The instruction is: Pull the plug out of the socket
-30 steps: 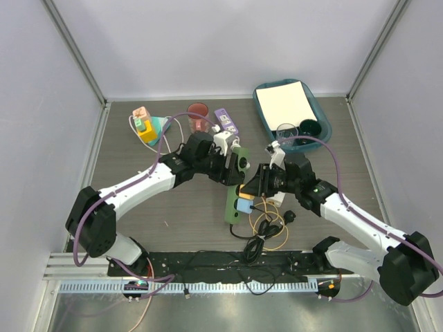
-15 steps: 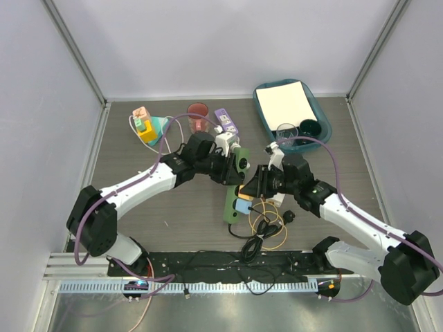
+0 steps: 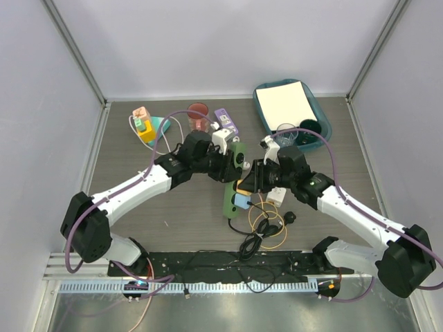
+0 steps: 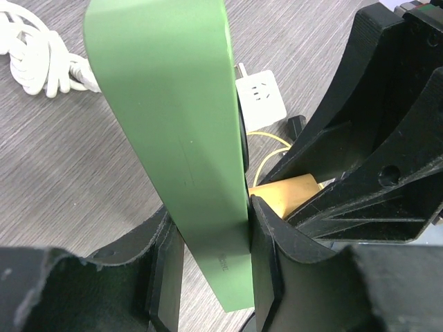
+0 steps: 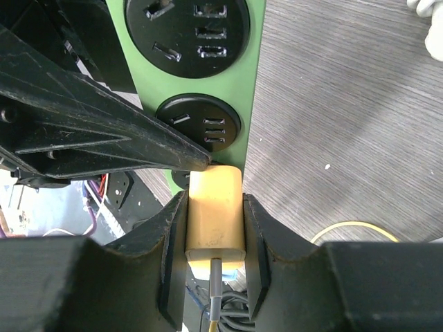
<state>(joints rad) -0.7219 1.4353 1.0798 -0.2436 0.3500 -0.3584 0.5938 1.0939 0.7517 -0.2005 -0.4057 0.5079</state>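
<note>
The green power strip (image 3: 227,201) is held up lengthwise above mid-table, its black outlets facing the right wrist view (image 5: 252,69). My left gripper (image 3: 234,163) is shut on the strip's far part; its jaws press both sides of the strip (image 4: 173,124). The pale-blue-and-white plug (image 3: 241,202) sits in the strip near its near end; only a blue sliver (image 5: 234,274) shows in the right wrist view. My right gripper (image 3: 245,185) is shut on a yellow cube charger (image 5: 214,211) with a yellow cable, just above the blue plug and against the strip.
A white adapter (image 3: 276,196) lies right of the strip. A black round plug (image 3: 291,217) and a coiled yellow cable (image 3: 268,227) lie nearer. A purple strip (image 3: 225,121), a red cup (image 3: 198,113), a teal tray (image 3: 313,135) and coloured blocks (image 3: 145,124) stand at the back.
My right gripper has barely moved, holding the yellow cube. The strip's near end and the blue plug have shifted slightly away from the arm bases.
</note>
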